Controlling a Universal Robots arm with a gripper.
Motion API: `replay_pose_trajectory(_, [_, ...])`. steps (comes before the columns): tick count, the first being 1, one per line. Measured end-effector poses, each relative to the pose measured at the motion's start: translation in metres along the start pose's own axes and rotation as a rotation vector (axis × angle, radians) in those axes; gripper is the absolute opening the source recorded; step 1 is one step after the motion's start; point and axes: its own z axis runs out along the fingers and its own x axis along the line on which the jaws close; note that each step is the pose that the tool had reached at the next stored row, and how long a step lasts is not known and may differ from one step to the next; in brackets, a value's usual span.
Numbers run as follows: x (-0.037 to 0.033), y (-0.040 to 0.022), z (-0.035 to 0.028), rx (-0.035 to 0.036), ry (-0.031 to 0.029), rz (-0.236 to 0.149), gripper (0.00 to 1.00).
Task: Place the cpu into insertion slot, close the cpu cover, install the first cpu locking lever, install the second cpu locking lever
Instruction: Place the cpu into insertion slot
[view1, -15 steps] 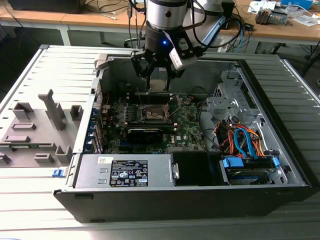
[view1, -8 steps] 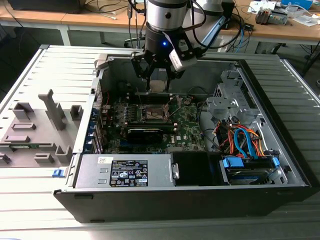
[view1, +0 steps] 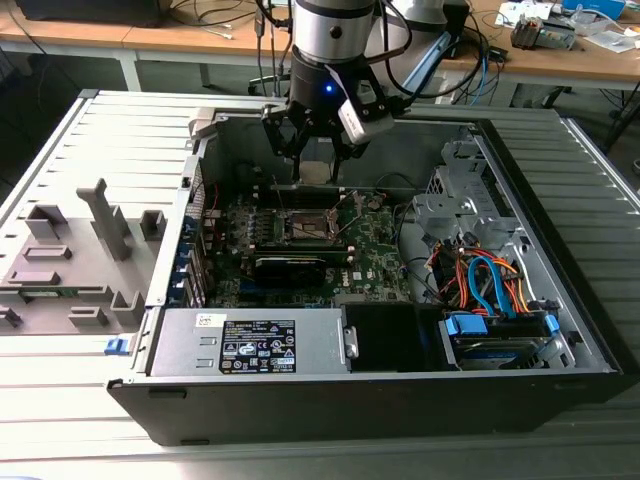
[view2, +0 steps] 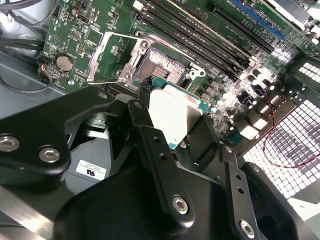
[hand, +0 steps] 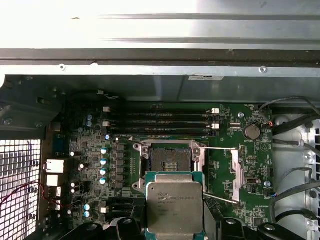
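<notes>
The gripper (view1: 317, 158) holds the cpu (view1: 316, 174) above the green motherboard (view1: 382, 258), near the insertion slot (view1: 305, 226).

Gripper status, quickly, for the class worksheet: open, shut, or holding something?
Gripper: shut on the cpu, which is not yet in the insertion slot.

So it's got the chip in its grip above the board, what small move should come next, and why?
Probably ease the cpu across until it sits over the insertion slot, before lowering. The gripper holds it above the board, seemingly offset from the slot in the first wrist view. The slot is bare and the cpu cover is swung open, so nothing seems to block it.
</notes>
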Motion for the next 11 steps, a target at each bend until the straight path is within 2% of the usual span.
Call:
replay_pose_trajectory(8, [0.0000, -0.0001, 0.0014, 0.0011, 0.0000, 0.000, 0.54])
replay_pose_trajectory(11, [-0.0001, -0.0001, 0.0030, 0.0036, 0.0001, 0.000, 0.54])
